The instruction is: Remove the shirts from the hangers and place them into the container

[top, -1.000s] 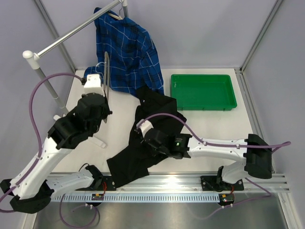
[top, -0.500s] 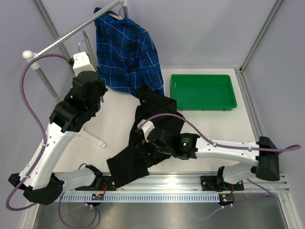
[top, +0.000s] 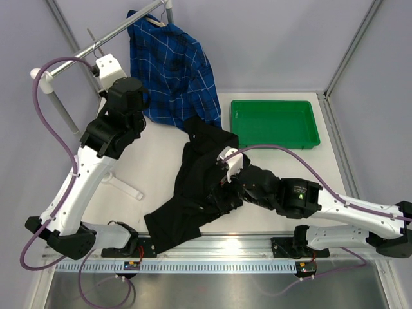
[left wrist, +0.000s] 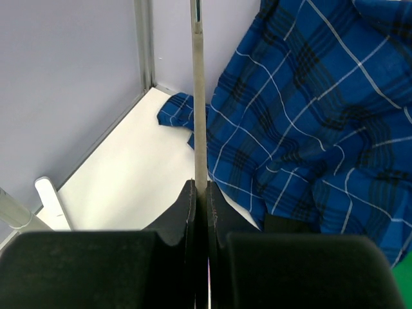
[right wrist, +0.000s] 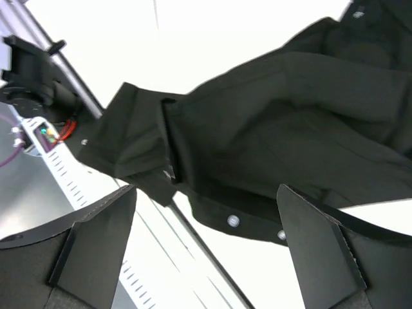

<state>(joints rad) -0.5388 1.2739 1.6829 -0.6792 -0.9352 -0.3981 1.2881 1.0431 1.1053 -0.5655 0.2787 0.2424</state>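
— Nearest the arm bases?
— Right jaws spread wide, gripping nothing, poised directly over the black shirt (top: 196, 170). Sprawled flat on the table (top: 293, 170), long axis running from near-left of those jaws to far-right.
— Farther back?
— Left jaws pinched tight on a bare hanger (left wrist: 199, 116), held edge-on up by the rail (top: 67, 62). Plaid shirt (top: 170, 71) hanging just right of them.
— And the destination?
— Green container (top: 277, 125), nothing in it, beyond and right of the right jaws, roughly along the black shirt's own line. Probably a straight-down grab next, right arm by far the closer.
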